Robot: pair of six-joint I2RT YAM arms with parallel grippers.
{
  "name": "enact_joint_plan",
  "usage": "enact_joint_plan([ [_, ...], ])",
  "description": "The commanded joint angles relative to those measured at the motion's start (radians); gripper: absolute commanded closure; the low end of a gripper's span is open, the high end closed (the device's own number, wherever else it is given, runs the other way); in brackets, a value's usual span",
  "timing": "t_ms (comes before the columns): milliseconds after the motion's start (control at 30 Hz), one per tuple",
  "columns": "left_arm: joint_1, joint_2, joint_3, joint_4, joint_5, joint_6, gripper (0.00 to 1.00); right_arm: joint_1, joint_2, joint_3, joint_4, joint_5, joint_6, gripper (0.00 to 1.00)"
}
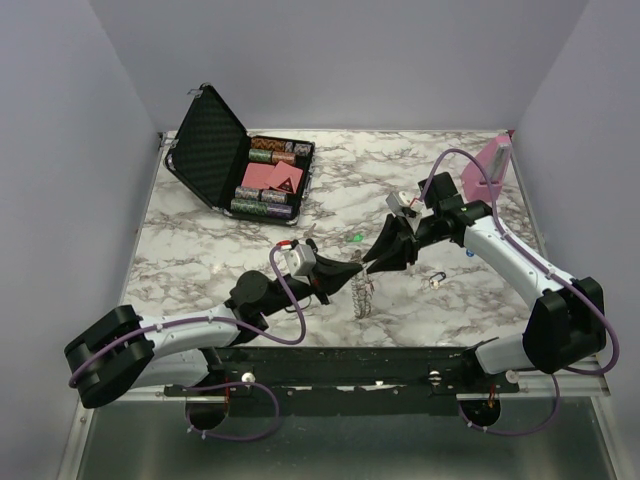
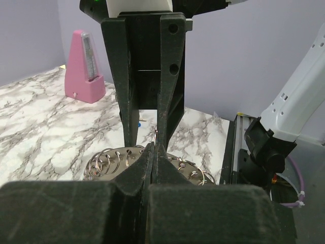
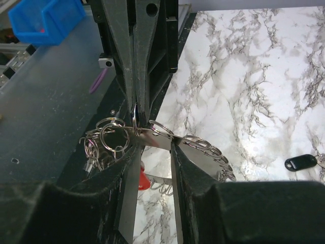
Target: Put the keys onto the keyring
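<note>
Finding: the left gripper (image 1: pixel 351 269) is clamping shut on the keyring (image 3: pixel 110 136) and holding it above the table (image 1: pixel 200 260) near centre, with the slack loops hanging below. The right gripper (image 3: pixel 152 146) is sitting with its jaws partly apart, astride a silvery section of the keyring. It is not pinching that section. A red key (image 3: pixel 144 181) is dangling underneath. A black key (image 3: pixel 300 162) and a green key (image 1: pixel 357 238) are lying loose on the marble.

Risks: both sets of fingertips are crowding one spot, so any misaligned push is likely to knock them together. A sideways tug could pull the thin metal out of the left grip and drop the bundle. The limp loops could also tangle and hide the opening.
</note>
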State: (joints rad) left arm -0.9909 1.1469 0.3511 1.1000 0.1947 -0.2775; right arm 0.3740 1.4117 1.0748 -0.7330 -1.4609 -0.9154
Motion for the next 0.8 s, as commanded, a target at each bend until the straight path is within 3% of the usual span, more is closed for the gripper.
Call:
enact_joint_plan([
  [0, -0.006, 0.007, -0.006, 0.072, -0.021, -0.020, 1.00, 0.006, -0.014, 0.002, 0.012, -0.081, 0.010, 0.63],
  [767, -0.006, 0.011, -0.014, 0.037, -0.043, -0.011, 1.00, 0.000, -0.019, 0.014, 0.017, -0.084, 0.038, 0.61],
])
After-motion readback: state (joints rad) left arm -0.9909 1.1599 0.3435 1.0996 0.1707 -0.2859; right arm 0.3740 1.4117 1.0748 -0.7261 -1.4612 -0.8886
